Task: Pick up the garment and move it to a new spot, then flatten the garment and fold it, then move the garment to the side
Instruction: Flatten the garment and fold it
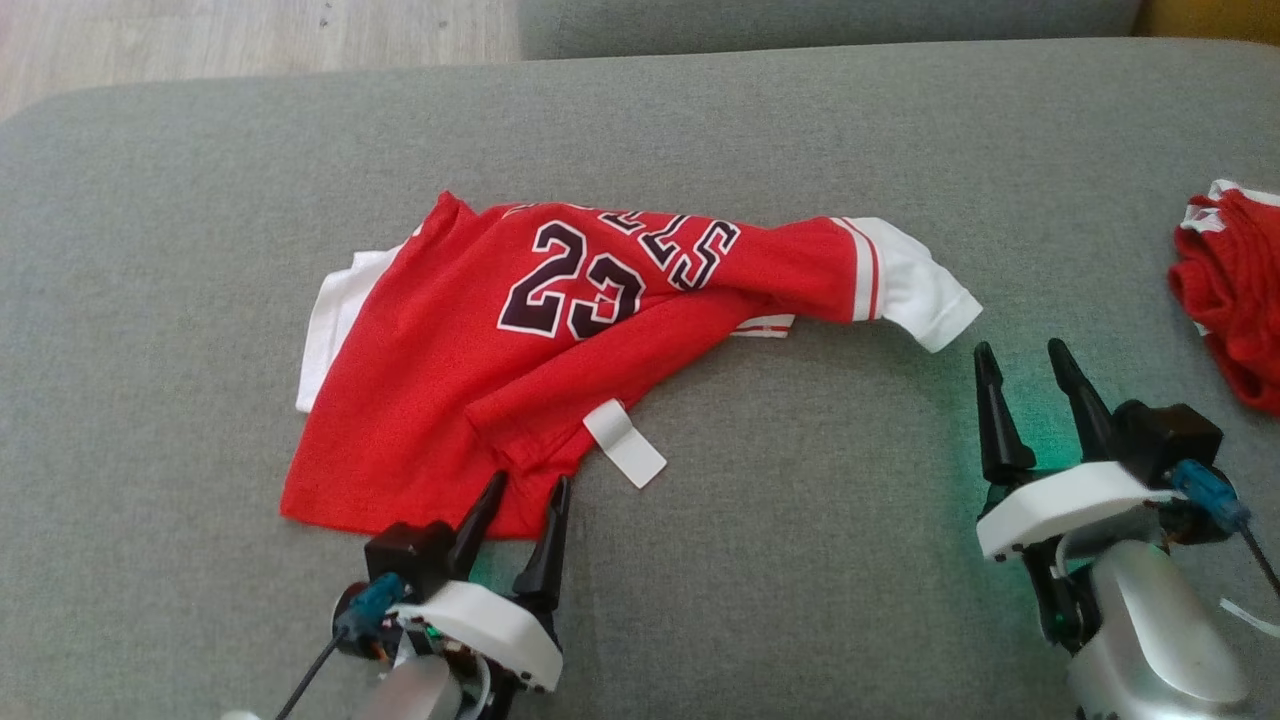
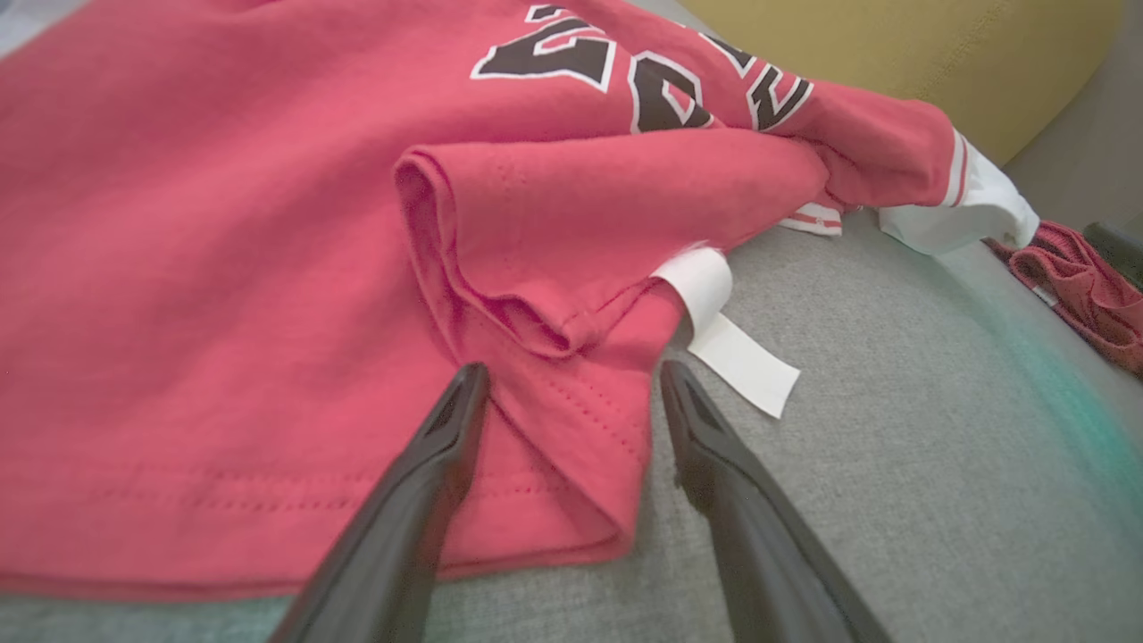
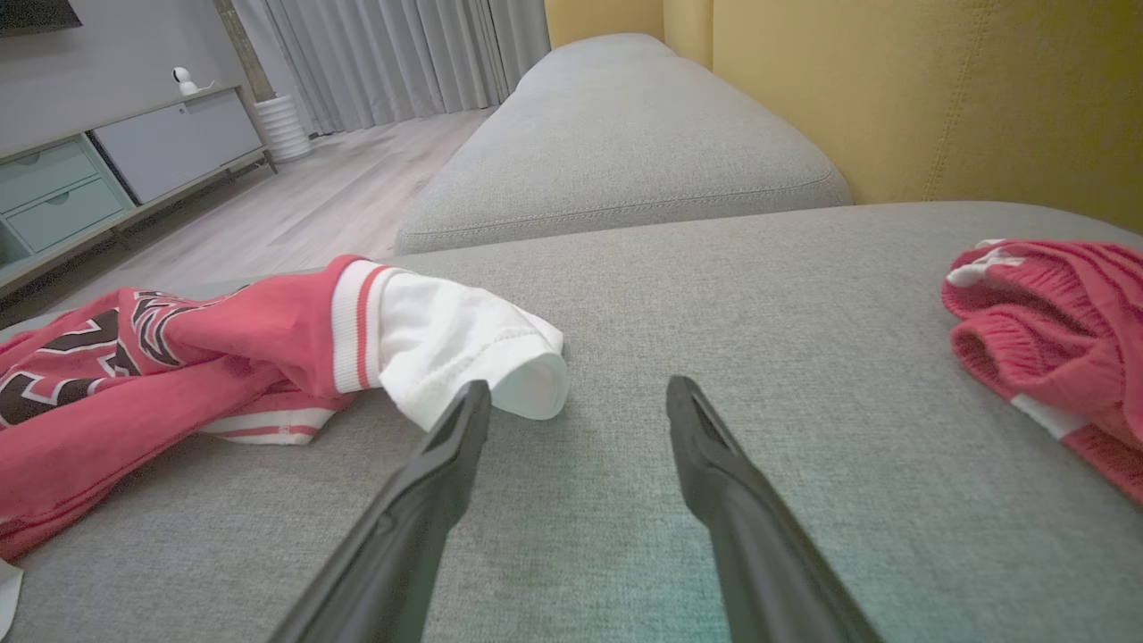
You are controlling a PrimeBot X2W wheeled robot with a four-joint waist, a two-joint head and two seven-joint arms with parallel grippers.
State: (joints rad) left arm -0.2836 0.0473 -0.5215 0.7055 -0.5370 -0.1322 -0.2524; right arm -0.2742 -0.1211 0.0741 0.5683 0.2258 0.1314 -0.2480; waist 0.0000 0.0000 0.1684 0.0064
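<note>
Shows red shirt [image 1: 450,370] crumpled on grey sofa [image 1: 800,560].
Has L gripper [image 1: 530,481] spread at hem corner, R gripper [image 1: 1021,347] spread, empty, nr white sleeve [image 1: 920,290].

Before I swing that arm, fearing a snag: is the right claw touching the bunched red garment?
Apart. The right wrist view shows bare grey cushion between the right claw and the bunched red garment; the head view agrees.

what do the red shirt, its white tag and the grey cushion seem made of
Shirt: soft matte knit, maybe cotton or polyester; it drapes in folds, stitched hem. Tag: thin smooth strip, likely woven label; it curls. Cushion: coarse matte woven upholstery, flecked texture.
</note>
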